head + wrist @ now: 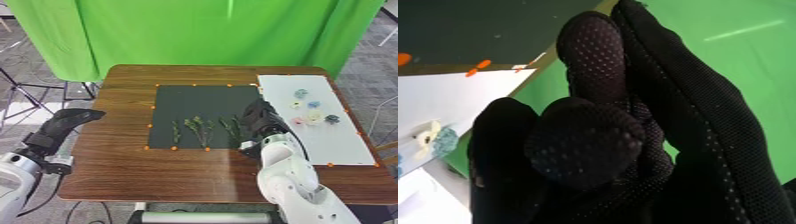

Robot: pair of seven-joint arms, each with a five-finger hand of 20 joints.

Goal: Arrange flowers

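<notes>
While white paper bears flowers, left hand has loose fingers and right hand has nearly closed fingers.

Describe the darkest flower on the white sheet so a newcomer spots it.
On the brown table, find the white sheet, right of the black sheet. Among the flower heads on it, the slate-dark flower lies farthest right, beside the cream flower. Its dark gray sets it apart from the pale pink flower and light blue flower nearby.
</notes>
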